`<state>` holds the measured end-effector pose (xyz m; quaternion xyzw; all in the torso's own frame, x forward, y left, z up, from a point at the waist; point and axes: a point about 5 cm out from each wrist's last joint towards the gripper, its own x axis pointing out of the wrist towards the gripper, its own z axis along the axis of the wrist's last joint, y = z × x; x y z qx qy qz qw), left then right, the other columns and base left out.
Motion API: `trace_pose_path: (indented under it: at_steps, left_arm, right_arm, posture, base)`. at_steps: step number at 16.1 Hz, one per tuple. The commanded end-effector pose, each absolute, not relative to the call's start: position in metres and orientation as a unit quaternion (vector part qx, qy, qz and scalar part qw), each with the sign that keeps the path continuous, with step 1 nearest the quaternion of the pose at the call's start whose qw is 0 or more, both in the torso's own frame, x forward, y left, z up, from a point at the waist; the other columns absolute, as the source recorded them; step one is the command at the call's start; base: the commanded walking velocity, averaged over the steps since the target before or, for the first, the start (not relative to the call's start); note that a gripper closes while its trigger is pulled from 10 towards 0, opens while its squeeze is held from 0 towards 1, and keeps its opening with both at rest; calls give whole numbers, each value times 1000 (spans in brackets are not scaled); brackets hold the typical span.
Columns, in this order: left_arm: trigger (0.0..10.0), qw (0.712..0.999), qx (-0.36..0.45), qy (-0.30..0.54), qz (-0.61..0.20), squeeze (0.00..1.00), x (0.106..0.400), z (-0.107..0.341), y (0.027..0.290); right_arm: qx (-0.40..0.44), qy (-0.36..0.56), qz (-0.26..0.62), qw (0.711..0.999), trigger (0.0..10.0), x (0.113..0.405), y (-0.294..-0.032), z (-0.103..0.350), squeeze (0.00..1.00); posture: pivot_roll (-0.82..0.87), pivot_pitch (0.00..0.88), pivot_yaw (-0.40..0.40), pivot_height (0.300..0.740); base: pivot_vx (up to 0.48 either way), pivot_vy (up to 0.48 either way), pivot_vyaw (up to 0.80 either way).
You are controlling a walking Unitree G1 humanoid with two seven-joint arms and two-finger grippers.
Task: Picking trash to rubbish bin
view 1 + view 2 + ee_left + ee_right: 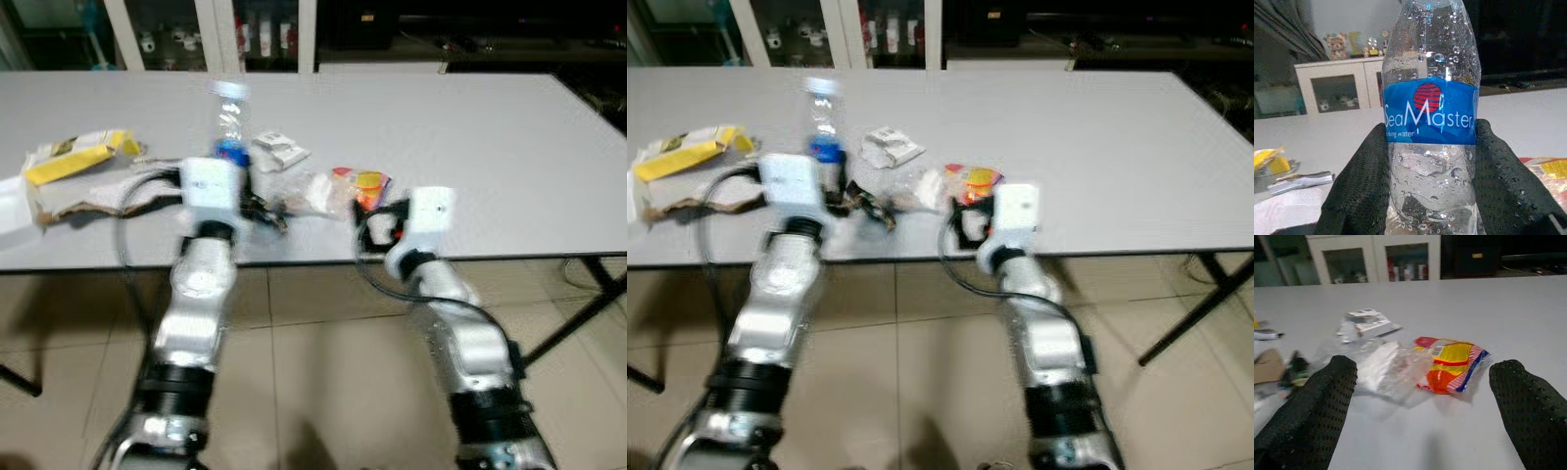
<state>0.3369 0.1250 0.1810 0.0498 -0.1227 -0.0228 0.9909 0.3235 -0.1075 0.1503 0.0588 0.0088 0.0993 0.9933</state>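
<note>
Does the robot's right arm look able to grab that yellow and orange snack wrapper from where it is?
Probably yes. The right gripper is open, and the snack wrapper lies on the table just ahead between its fingers, with nothing between them.

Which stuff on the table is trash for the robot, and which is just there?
Trash to pick:
water bottle, gripped by the left hand
snack wrapper, before the open right hand
clear plastic bag
yellow packet
torn cardboard

Just there:
table
cabinets
</note>
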Motion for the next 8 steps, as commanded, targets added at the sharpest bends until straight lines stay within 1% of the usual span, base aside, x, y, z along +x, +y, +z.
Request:
trace_pose_path:
  at_steps: [1,7,8]
  left_arm:
    - [10000,991,60,-122,-10,0,338,183,131]
    - [10000,991,65,-116,-7,0,339,182,133]
    - [10000,991,65,-119,-10,0,339,182,132]
  right_arm:
    - [63,11,106,992,10000,323,-103,151,0]
    - [63,12,107,992,10000,323,-102,151,0]
    - [63,12,107,992,10000,323,-102,151,0]
  posture:
    - [2,65,-27,740]
    - [3,65,-26,740]
    - [4,65,-26,740]
  base:
    - [375,0,0]
    - [474,0,0]
    - [382,0,0]
